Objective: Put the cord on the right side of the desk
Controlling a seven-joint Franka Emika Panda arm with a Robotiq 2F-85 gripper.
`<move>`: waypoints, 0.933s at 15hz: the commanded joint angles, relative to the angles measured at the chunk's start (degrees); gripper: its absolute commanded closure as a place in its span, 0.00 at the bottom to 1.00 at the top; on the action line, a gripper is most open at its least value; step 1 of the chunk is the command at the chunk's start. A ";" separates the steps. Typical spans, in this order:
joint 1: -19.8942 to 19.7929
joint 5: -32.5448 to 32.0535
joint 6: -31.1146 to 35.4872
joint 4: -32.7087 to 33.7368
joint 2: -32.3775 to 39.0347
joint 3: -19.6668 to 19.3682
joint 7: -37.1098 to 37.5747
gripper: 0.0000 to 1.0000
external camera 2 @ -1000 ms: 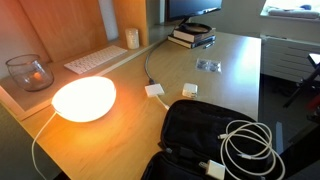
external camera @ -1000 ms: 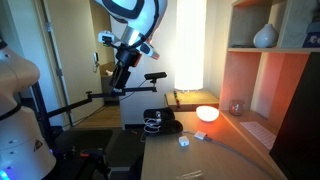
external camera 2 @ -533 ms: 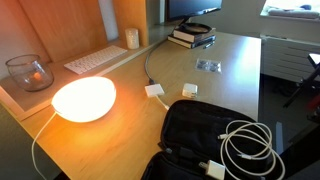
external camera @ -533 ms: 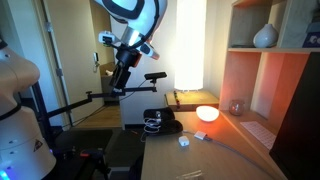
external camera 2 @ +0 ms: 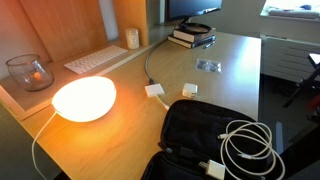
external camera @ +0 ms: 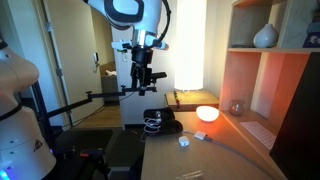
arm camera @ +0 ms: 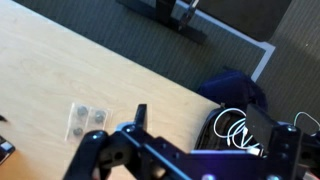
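Tool: the tool [external camera: 138,88] hangs high over the worktop edge, jaws spread wide with nothing between them, well apart from the cord.
Cord: thin white cord [external camera 2: 250,142] in loose loops, lying on the black case at the near edge.
Black case: soft black case [external camera 2: 185,125], resting on the worktop.
Worktop: light brown wood worktop [external camera 2: 235,85].
Lamp: round lamp [external camera 2: 84,98], lit, beside the case.
White blocks: two small white blocks [external camera 2: 155,90], just beyond the case.
Far end: keyboard [external camera 2: 98,60], glass bowl [external camera 2: 28,72] and stack of books [external camera 2: 190,38].
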 commanded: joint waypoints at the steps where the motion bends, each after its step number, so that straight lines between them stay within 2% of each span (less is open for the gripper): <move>1: 1.65 0.46 9.05 -1.70 3.22 0.98 -1.92 0.00; 5: 3.36 0.98 11.52 -0.37 10.38 2.34 -3.04 0.00; 9: 4.09 -0.67 8.95 3.28 17.13 4.60 -2.76 0.00; 14: 5.40 -2.38 6.58 7.87 21.83 7.53 -4.33 0.00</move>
